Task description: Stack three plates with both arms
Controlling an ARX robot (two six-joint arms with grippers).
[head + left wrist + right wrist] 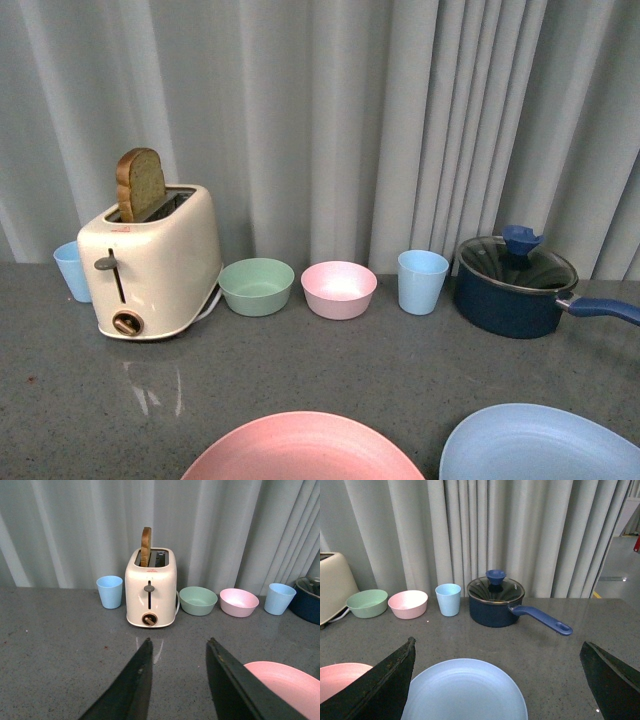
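The pink plate [302,450] and blue plate [545,445] lie apart, bare counter [430,415] between rims.

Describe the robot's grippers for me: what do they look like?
Only the jaws show. The left gripper has two matte black blades tapering to narrow tips. The right gripper has two broader black wedges. No cables, markings or arm links are visible, and the front view shows neither arm.
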